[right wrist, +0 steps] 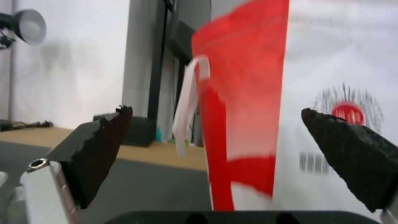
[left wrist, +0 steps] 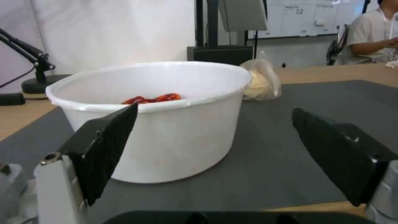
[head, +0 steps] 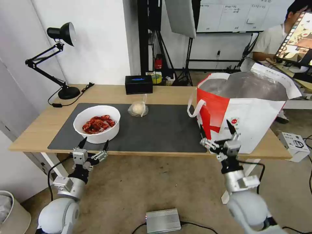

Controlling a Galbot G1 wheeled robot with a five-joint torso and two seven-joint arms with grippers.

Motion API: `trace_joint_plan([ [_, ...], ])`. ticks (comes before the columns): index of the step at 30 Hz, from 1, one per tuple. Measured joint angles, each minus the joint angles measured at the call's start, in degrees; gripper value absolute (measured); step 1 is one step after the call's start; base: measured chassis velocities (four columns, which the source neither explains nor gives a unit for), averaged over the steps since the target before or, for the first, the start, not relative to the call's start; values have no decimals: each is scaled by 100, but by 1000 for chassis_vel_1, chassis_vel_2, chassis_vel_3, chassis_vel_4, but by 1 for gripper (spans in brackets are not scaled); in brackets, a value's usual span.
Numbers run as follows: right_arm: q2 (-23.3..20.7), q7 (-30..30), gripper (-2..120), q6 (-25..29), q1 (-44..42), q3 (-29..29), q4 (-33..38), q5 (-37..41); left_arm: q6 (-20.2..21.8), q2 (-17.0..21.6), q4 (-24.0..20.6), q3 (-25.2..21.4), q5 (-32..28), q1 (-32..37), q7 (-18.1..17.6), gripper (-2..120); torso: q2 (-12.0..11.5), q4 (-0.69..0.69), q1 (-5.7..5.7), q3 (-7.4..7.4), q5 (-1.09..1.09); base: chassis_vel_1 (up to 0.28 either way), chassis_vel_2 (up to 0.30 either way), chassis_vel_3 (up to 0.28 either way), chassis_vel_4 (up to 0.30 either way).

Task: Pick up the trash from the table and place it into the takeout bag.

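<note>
A white round bowl (head: 97,123) of red shells sits on the left of the dark grey mat (head: 162,130); the left wrist view has it close up as bowl (left wrist: 166,124). A small clear bag with a pale lump (head: 138,108) lies farther back on the mat, also seen as bag (left wrist: 260,81). The takeout bag (head: 247,110) stands open at the right end of the table (head: 107,92), with its red panel (right wrist: 244,102) close to the right wrist camera. My left gripper (head: 94,145) is open just in front of the bowl. My right gripper (head: 217,130) is open, just before the takeout bag's lower corner.
A black desk lamp (head: 61,58) stands at the back left and a black tissue box (head: 138,84) at the back middle. A grey metal box (head: 163,221) lies on the floor between my arms. A small white box (head: 295,144) sits beyond the table's right end.
</note>
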Motion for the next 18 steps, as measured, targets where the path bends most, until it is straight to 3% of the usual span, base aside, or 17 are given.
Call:
trace_joint_plan([
  [7, 374, 34, 100, 58, -209, -202, -82, -278, -29, -16, 3, 8, 4, 30, 13, 100, 0, 0, 0, 0, 0, 0, 0, 0, 0],
  [18, 568, 31, 100, 95, -482, -456, -118, -473, -50, -66, 36, 21, 24, 18, 35, 100, 0, 1, 0, 1, 0, 0, 0, 0, 0],
])
